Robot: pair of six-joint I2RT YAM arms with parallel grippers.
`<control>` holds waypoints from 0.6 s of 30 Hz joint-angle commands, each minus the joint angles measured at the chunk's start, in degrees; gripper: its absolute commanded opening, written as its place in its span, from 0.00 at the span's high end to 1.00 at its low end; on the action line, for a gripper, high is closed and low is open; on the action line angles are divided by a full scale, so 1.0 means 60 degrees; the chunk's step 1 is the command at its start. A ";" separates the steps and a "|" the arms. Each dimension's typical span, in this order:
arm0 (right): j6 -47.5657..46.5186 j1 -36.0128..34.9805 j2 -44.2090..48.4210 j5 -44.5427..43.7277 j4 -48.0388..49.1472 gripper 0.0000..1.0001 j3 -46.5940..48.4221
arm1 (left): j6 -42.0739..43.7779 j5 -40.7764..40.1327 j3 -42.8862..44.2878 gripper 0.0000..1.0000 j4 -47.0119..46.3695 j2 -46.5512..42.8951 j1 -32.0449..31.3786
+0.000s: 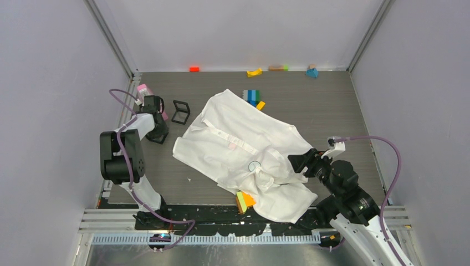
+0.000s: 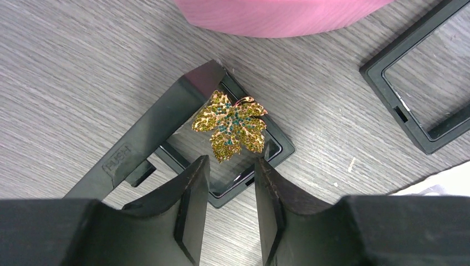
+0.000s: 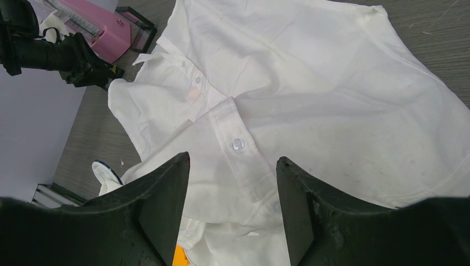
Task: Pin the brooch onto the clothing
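Plainly nothing is pinned yet: the shirt (image 1: pixel 244 149) lies spread, the right gripper (image 3: pixel 231 160) held wide above it. The leaf-shaped brooch (image 2: pixel 230 124) is seen in its open black box (image 2: pixel 166 119) — just beyond the left gripper (image 2: pixel 231 163), parted and seemingly empty.

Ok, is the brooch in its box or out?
In. The brooch lies within the black box frame, just beyond the left hand, untouched.

A small gold maple-leaf brooch (image 2: pixel 230 124) set with green and teal stones lies flat at the centre of the left wrist view, on the clear pane of an open black-framed box (image 2: pixel 161 116). The white short-sleeved button-up shirt (image 1: pixel 244 149) lies rumpled, front up, diagonally across the middle of the grey surface (image 1: pixel 332 111).
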State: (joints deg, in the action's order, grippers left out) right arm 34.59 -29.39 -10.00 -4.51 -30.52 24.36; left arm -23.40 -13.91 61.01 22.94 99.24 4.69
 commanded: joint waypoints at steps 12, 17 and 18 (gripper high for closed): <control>-0.0023 0.0023 0.0160 -0.0185 0.0164 0.36 0.0152 | 0.0564 -0.0322 0.0181 0.46 -0.0271 -0.0197 0.0094; -0.0035 0.0034 0.0143 -0.0192 0.0162 0.36 0.0145 | 0.0705 -0.0088 0.0286 0.49 -0.0494 -0.0081 0.0201; -0.0036 0.0031 0.0136 -0.0189 0.0171 0.36 0.0144 | 0.0730 -0.0048 0.0317 0.49 -0.0505 -0.0028 0.0220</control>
State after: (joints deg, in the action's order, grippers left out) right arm 34.59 -29.39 -9.37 -4.73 -30.96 24.36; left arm -20.49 -14.72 60.93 22.61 99.09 5.06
